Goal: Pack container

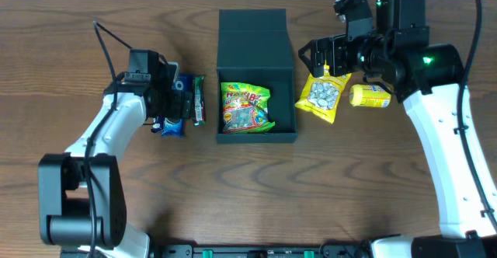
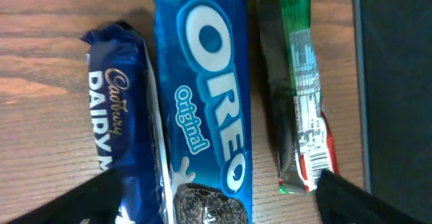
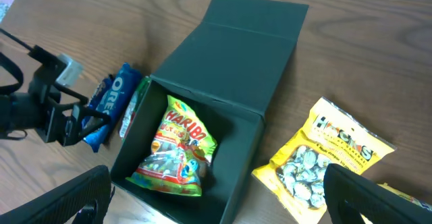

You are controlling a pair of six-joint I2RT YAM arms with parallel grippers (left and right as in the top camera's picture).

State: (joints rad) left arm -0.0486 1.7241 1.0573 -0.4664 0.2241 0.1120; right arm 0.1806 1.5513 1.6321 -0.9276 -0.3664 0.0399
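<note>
While lid lies open, container (image 1: pixel 253 40) sits mid-worktop (image 1: pixel 311 203), only Haribo bag (image 1: pixel 245 107) inside; Oreo (image 2: pixel 209 102), Cadbury bar (image 2: pixel 115 116), green bar (image 2: pixel 300 96) left of it, Hacks bag (image 1: pixel 321 96), yellow packet (image 1: pixel 370 96) right, all unpacked; left claw (image 2: pixel 219 187) apart, low over Oreo, gripping nothing; right claw (image 1: pixel 313 58) apart, empty, near Hacks bag; judged barely begun.

Dark teal container (image 1: pixel 257 56) lies open mid-table, lid seemingly flat.
</note>
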